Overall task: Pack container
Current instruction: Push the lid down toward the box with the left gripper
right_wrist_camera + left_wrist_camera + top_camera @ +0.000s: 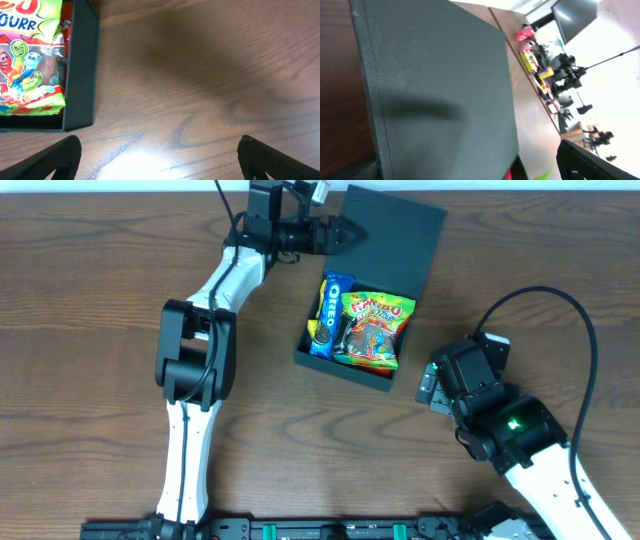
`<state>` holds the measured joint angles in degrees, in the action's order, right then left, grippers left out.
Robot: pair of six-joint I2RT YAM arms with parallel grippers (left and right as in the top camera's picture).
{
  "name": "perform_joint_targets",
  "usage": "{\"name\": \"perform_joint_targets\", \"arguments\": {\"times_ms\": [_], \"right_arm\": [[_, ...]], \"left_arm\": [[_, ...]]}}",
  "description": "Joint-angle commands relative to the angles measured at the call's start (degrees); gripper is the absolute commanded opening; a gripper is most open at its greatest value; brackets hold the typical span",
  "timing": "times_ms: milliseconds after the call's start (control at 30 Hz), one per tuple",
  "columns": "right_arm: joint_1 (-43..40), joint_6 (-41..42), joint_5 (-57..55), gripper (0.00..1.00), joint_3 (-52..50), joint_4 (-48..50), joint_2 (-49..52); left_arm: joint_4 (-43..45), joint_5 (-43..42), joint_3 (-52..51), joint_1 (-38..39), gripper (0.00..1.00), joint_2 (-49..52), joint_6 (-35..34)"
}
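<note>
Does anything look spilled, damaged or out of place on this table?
Nothing stands out. The cookie pack and candy bag lie inside the box, its lid open. Nothing looks spilled or torn.

Seen from the left wrist, the flap lid (440, 90) filled most of the frame, blurred and cut off at the top and bottom edges. The background clutter (540, 60) was too small to identify. Only one finger (590, 162) of the left end effector (343, 232) showed clearly, clipped by the bottom edge.

From the right wrist, the right end effector (160, 167) showed just its fingertips (55, 160). The gummy packet (30, 60) and the container (82, 65) ran off the frame's top and left.

Overhead, a dark item (343, 332) beside the Oreo packet (328, 315) could not be made out.
</note>
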<state>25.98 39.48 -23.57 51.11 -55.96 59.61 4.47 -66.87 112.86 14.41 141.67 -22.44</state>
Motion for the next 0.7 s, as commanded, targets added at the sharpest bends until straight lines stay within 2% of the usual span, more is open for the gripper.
{"name": "perform_joint_targets", "arguments": {"times_ms": [0,333,500,567,667], "right_arm": [[-0.5,0.8,-1.5,0.99,-0.3,0.0,-0.3],[-0.5,0.8,-1.5,0.99,-0.3,0.1,-0.3],[-0.5,0.8,-1.5,0.99,-0.3,0.0,-0.3],[-0.5,0.8,-1.5,0.99,-0.3,0.0,-0.3],[-0.5,0.8,-1.5,0.99,-0.3,0.0,-0.3]], "left_arm": [[0.8,-6.7,2.7,-0.4,0.96,-0.3,1.5],[0.2,-14.3,3.3,-0.3,0.96,-6.1,4.7],[-0.7,-14.4,3.3,-0.1,0.96,-8.0,5.3],[-4.8,-12.6,3.3,-0.1,0.96,-8.6,7.4],[-17.0,-8.5,3.3,0.0,0.96,-10.3,17.4]]}}
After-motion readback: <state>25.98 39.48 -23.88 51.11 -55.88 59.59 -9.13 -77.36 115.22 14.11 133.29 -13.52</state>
